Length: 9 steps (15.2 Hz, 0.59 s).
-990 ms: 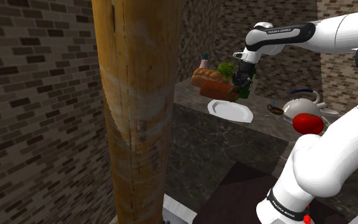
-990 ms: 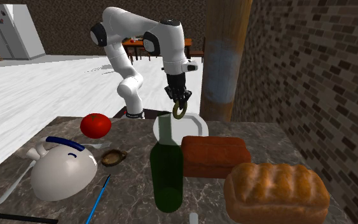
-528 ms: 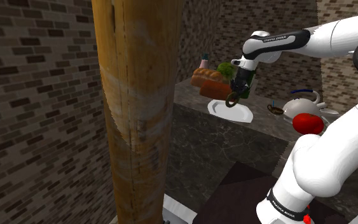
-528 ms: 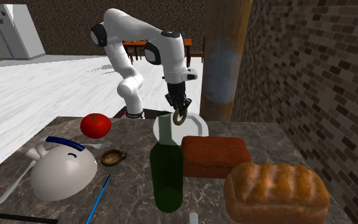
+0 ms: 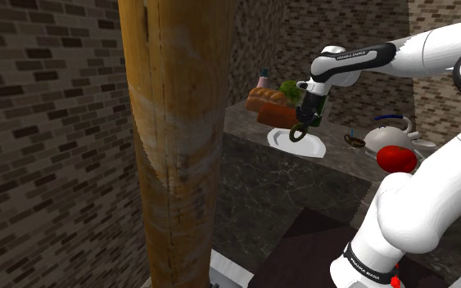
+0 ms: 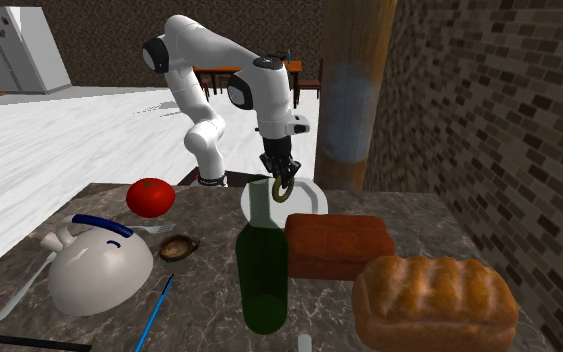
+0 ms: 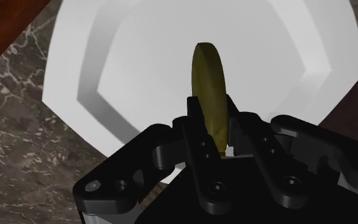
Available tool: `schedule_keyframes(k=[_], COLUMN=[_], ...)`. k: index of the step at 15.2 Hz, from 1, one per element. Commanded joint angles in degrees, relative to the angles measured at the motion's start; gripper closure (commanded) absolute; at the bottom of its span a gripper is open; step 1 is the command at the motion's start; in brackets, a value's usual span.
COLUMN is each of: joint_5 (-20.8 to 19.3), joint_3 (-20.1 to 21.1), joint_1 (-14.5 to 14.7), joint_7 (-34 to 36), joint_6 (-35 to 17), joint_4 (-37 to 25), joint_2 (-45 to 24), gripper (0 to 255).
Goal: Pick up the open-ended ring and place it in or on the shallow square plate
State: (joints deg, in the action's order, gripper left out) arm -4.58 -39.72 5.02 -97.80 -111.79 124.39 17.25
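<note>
An olive-yellow ring (image 7: 209, 95) stands edge-on between my black fingers, and my gripper (image 7: 212, 130) is shut on it. Directly beneath lies the white shallow plate (image 7: 139, 51) with cut corners. In the shoulder view the gripper (image 5: 303, 121) hangs the ring (image 5: 298, 131) just above the plate (image 5: 309, 148) on the dark marble counter. In the second exterior view the ring (image 6: 282, 188) dangles from the gripper (image 6: 280, 174) over the plate (image 6: 307, 199), behind the bottle's neck.
A green bottle (image 6: 263, 270), a red-brown block (image 6: 337, 245) and a bread loaf (image 6: 434, 295) stand near the plate. A tomato (image 6: 150, 196), a white teapot (image 6: 99, 265), a small brown bowl (image 6: 178, 247) and a blue pen (image 6: 154, 310) lie beside them. A thick wooden pillar (image 5: 175, 139) rises close by.
The gripper has come down with the ring in it, ending low over the white plate. Everything else on the counter has stayed put.
</note>
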Motion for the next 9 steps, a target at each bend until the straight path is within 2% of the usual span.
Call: schedule_keyframes(k=[1, 2, 3, 8, 9], joint_5=[0.01, 0.01, 0.01, 0.01, -0.16], joint_3=[-0.02, -0.02, -0.01, -0.01, 0.24], joint_1=[0.00, 0.00, 0.00, 0.00, -0.06], joint_7=[-0.02, -0.02, -0.02, -0.02, 0.15], joint_6=[-0.04, -0.04, -0.03, -0.03, 1.92], joint_4=[0.01, 0.01, 0.01, 0.01, -1.57], joint_2=[-0.02, -0.02, -0.02, -0.02, 0.43], gripper=[255, 255, 0, 0, 0])
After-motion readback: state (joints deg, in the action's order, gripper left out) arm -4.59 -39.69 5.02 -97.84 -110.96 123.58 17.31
